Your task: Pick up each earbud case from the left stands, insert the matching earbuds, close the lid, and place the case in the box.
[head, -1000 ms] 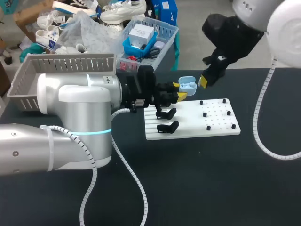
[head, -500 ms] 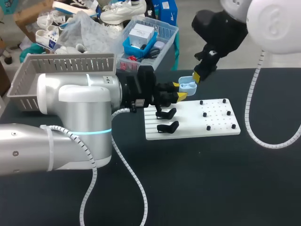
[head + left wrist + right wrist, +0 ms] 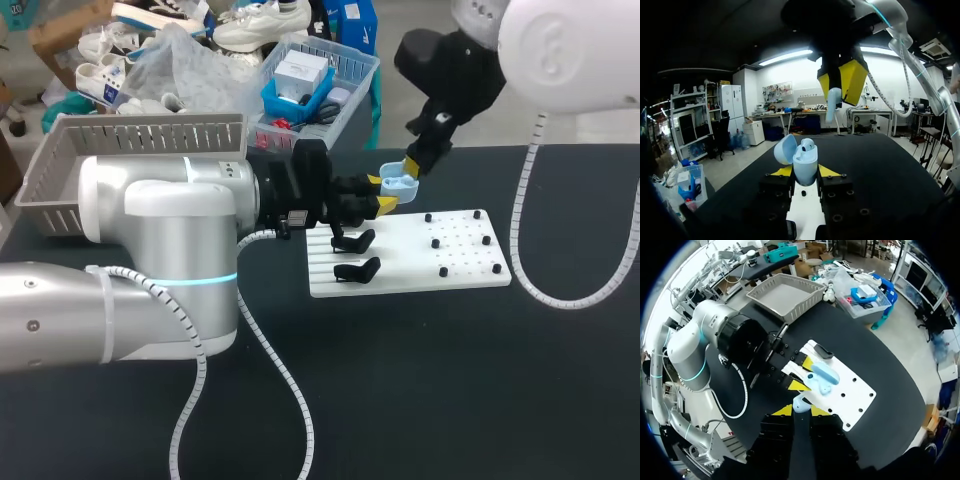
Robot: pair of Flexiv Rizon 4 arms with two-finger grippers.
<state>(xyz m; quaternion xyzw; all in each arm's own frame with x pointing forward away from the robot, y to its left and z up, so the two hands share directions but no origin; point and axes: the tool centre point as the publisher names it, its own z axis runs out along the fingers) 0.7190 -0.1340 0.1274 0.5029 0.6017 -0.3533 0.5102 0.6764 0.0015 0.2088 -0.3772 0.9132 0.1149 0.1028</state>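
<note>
My left gripper [image 3: 384, 193] is shut on an open light blue earbud case [image 3: 398, 184], held over the back edge of the white board [image 3: 410, 262]. In the left wrist view the case [image 3: 805, 161] stands between the yellow tips, lid tipped back, with one earbud [image 3: 808, 145] seated in it. My right gripper [image 3: 411, 166] hangs just above the case, shut on a second light blue earbud [image 3: 832, 103]. From the right wrist the earbud [image 3: 800, 403] shows between its own tips, with the case [image 3: 823, 377] below. Two black stands [image 3: 355, 254] on the board's left part hold nothing.
A grey slatted basket [image 3: 130, 132] sits at the table's back left, behind my left arm. The board's right part carries several small black pegs [image 3: 444, 271]. My left arm's white cable [image 3: 285, 385] loops over the dark tabletop in front.
The right arm has swung left and a little back, bringing its earbud from beside the case to just above it. The left arm and the case have stayed still.
</note>
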